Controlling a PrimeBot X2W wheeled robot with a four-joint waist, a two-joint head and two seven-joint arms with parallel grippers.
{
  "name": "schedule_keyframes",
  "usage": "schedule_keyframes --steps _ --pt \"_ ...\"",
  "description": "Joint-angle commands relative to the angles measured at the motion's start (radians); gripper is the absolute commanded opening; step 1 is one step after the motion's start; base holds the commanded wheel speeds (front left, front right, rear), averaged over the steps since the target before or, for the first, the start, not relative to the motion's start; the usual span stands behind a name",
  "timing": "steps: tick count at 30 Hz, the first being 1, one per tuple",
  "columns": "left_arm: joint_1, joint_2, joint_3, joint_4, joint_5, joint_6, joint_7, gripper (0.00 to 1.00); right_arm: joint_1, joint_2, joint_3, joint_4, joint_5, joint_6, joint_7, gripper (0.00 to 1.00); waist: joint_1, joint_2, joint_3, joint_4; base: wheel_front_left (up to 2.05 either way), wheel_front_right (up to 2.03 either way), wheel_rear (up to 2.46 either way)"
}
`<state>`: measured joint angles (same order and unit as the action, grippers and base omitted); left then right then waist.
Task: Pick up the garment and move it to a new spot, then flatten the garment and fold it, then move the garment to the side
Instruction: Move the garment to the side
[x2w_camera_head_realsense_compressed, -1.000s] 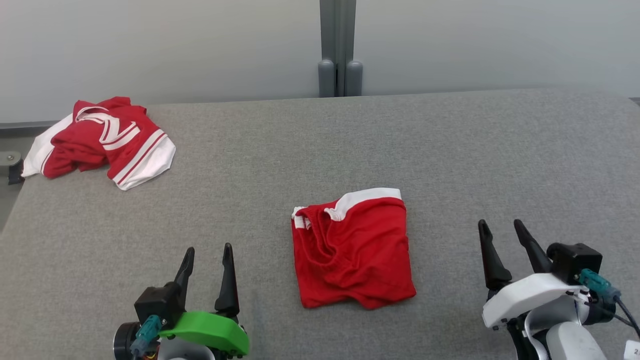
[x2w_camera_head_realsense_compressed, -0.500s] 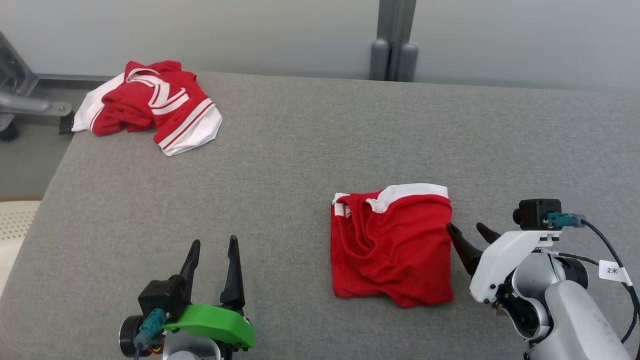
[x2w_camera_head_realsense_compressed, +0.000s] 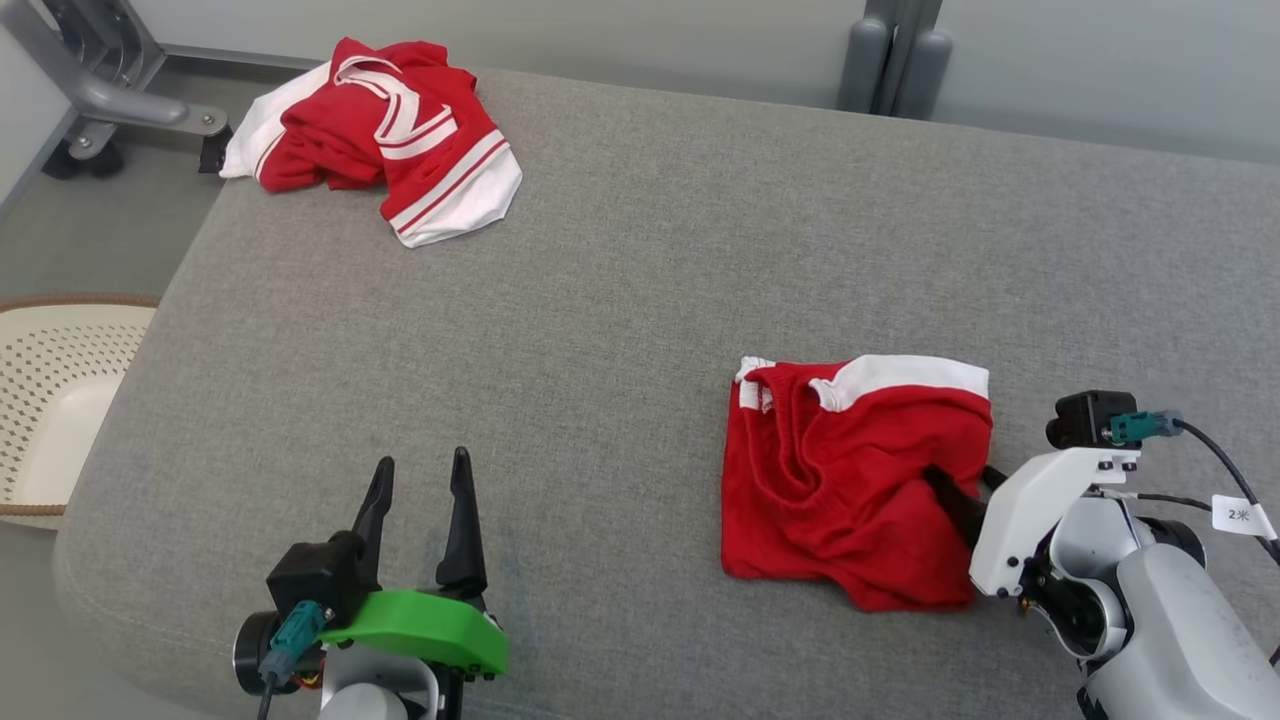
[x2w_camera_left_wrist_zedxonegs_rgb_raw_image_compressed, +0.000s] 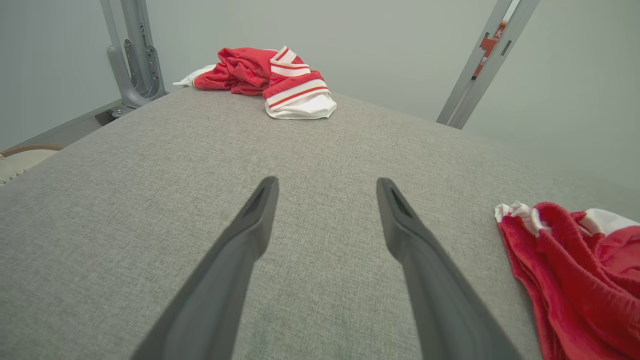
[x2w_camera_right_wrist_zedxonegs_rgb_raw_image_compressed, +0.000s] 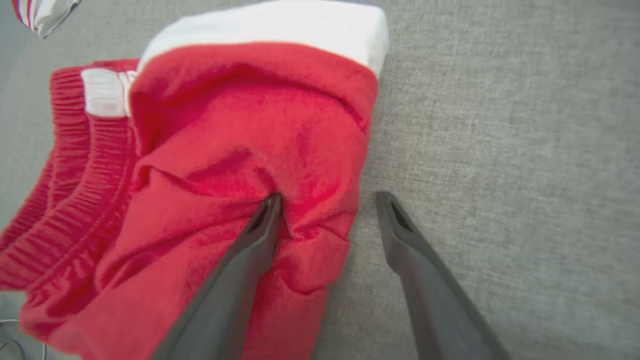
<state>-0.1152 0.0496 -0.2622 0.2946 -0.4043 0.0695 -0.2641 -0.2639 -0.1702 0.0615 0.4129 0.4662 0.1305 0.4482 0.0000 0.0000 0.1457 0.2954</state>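
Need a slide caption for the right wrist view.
Open right end effector straddles the edge of the folded red garment: one finger on cloth, the other over the grey surface.

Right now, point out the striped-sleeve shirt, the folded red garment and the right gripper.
striped-sleeve shirt (x2w_camera_head_realsense_compressed: 458, 187): head view, on its white striped sleeve.
folded red garment (x2w_camera_head_realsense_compressed: 830, 480): head view, on its red middle.
right gripper (x2w_camera_right_wrist_zedxonegs_rgb_raw_image_compressed: 328, 196): right wrist view, midway between its fingertips.

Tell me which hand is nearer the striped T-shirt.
Left. The left hand sits open over the bare grey surface, the T-shirt far ahead of it; the right hand is farther, straddling the red shorts' edge.
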Motion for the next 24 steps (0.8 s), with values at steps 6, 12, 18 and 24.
schedule_keyframes --steps 6,12,18,24 --pt "-0.030 0.002 0.003 -0.018 0.026 -0.002 0.000 1.00 -0.054 -0.016 0.015 0.023 0.014 0.000 -0.035 0.00 0.0000 0.0000 0.039 -0.048 0.00 0.00 0.00" --pt "-0.058 0.002 0.004 -0.044 0.066 -0.015 0.000 1.00 -0.127 -0.059 -0.009 0.026 -0.005 0.000 -0.103 0.00 0.0000 0.0000 0.104 -0.197 0.00 0.00 0.00" --pt "-0.095 0.013 0.012 -0.047 0.102 -0.028 0.000 1.00 -0.185 -0.072 -0.039 0.045 -0.018 0.000 -0.156 0.00 0.0000 0.0000 0.166 -0.384 0.00 0.00 0.00" --pt "-0.147 0.036 -0.009 -0.036 0.139 -0.048 0.005 1.00 -0.245 -0.035 -0.036 0.101 -0.002 0.000 -0.228 0.00 0.0000 0.0000 0.223 -0.559 0.00 0.00 0.00"
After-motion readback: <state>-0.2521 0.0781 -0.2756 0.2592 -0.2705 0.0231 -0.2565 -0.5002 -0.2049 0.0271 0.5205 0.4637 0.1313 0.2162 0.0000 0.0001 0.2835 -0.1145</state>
